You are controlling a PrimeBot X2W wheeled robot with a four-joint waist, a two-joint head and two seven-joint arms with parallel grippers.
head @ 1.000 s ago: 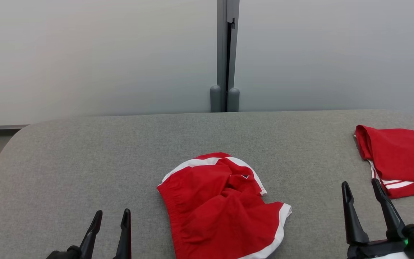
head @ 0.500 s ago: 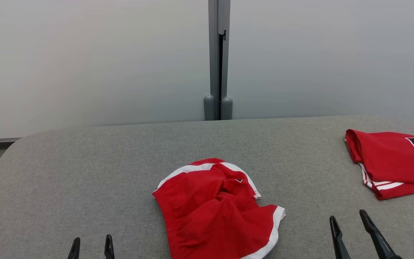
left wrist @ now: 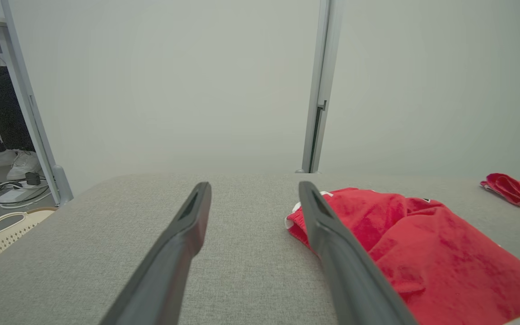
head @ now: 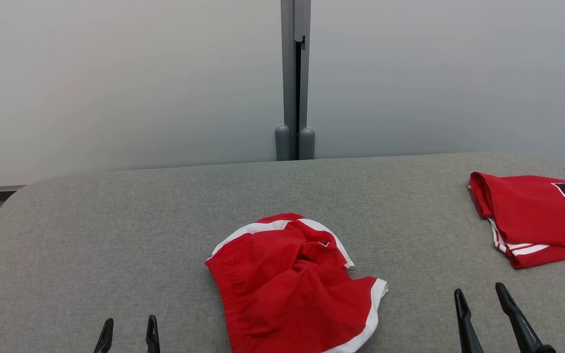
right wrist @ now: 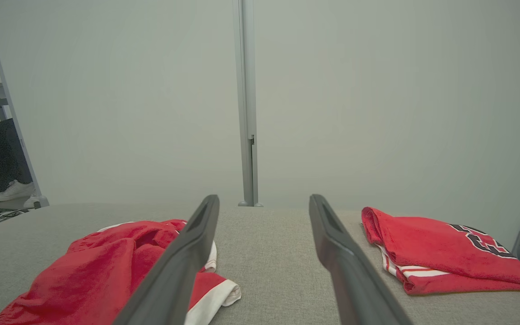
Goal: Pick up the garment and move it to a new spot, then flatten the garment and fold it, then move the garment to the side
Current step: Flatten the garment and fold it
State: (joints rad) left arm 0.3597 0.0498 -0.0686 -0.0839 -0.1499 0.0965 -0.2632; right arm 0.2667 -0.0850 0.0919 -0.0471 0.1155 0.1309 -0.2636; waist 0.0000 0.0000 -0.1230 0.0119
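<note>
The garment (head: 292, 284) is a crumpled pair of red shorts with white trim, lying near the front middle of the grey table (head: 140, 235). It also lies at the right of the left wrist view (left wrist: 422, 253) and at the lower left of the right wrist view (right wrist: 106, 266). My left gripper (head: 129, 323) stands open at the lower left, apart from the garment, with nothing between its fingers. My right gripper (head: 481, 294) stands open at the lower right, also empty and clear of the cloth.
A folded red jersey (head: 537, 215) with dark lettering lies at the table's far right, also in the right wrist view (right wrist: 440, 253). A grey partition wall with a post (head: 295, 78) stands behind the table. A cream basket (left wrist: 2, 230) sits on the floor at the left.
The head camera has shifted, so the whole scene sits lower and further left in view. Both grippers now show less of themselves at the bottom edge. The garment lies as before.
</note>
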